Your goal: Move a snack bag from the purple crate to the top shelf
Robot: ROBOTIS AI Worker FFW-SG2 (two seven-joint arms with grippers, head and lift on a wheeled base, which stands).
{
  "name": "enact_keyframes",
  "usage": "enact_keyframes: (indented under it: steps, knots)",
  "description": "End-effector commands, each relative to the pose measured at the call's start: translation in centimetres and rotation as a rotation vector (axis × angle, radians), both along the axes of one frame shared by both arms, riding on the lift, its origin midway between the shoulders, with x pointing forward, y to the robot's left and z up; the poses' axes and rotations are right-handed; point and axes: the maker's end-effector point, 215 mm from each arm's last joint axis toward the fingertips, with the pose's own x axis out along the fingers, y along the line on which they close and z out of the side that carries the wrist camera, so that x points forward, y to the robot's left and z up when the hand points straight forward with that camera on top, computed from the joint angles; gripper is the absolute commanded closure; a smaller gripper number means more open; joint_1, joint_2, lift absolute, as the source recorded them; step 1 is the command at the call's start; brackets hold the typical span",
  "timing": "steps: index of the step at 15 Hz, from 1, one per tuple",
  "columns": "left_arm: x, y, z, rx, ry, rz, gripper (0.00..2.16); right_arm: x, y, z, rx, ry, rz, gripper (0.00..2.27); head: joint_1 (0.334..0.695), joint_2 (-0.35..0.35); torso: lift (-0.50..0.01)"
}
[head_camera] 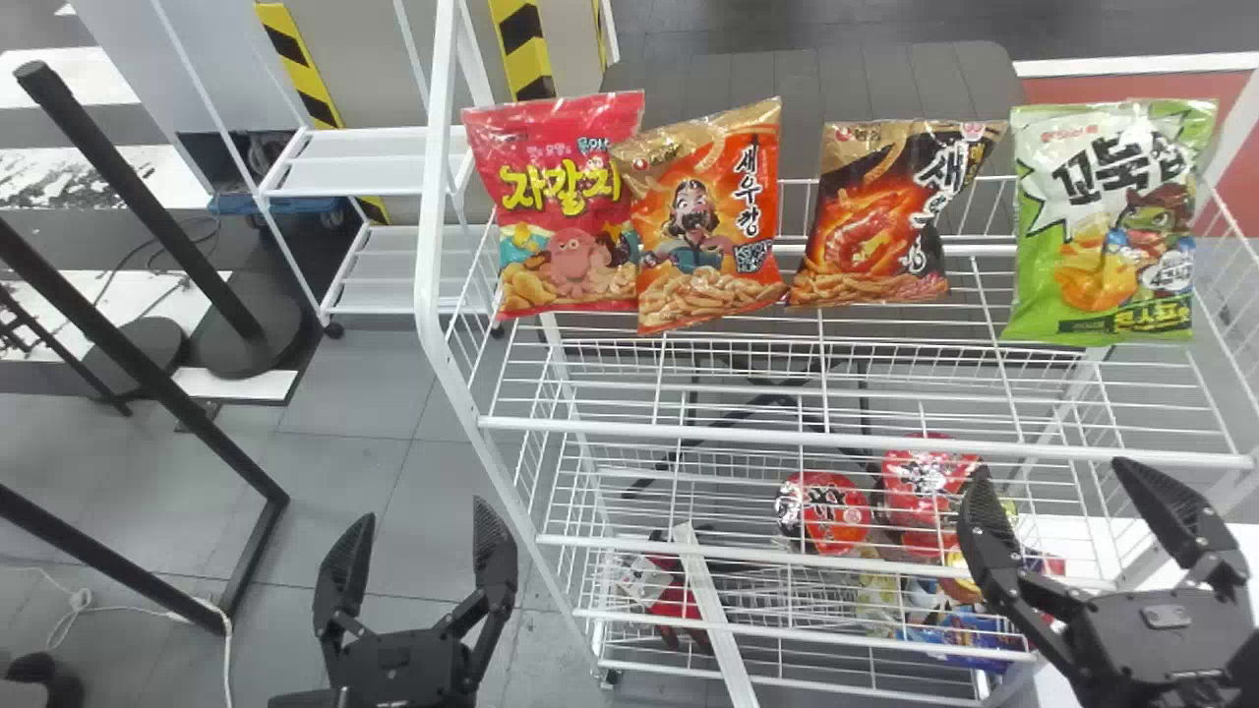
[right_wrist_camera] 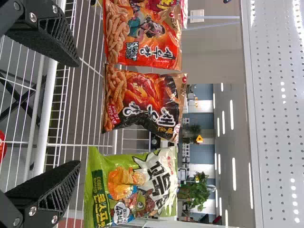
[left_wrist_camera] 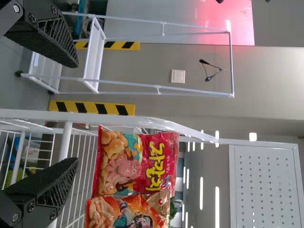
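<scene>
4 snack bags upright on top shelf, red pkgs below

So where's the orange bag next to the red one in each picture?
Head view: the orange bag, second from left.
Left wrist view: the orange bag, cut off by the picture's edge.
Right wrist view: the orange bag, beside the black one.
Shared landmark: the red bag.
</scene>
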Motion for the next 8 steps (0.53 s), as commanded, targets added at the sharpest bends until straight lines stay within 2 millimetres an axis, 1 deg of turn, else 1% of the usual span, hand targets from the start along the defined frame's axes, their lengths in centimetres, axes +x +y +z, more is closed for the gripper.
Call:
enact_keyframes:
  steps: [1, 3, 8]
  knots:
    - [0.0, -0.1, 0.0, -0.002, 0.000, 0.000, 0.12, 0.0, 0.2, 0.0, 0.002, 0.000, 0.002, 0.09, 0.695, 0.162, 0.000]
    - [0.0, 0.0, -0.2, -0.001, 0.003, 0.000, 0.12, -0.1, 0.8, 0.0, 0.003, 0.000, 0.014, 0.09, 0.695, 0.165, 0.000]
    - [0.0, -0.2, -0.2, -0.004, 0.003, 0.001, 0.12, 0.0, 1.4, 0.2, 0.008, -0.003, 0.021, 0.09, 0.695, 0.180, 0.000]
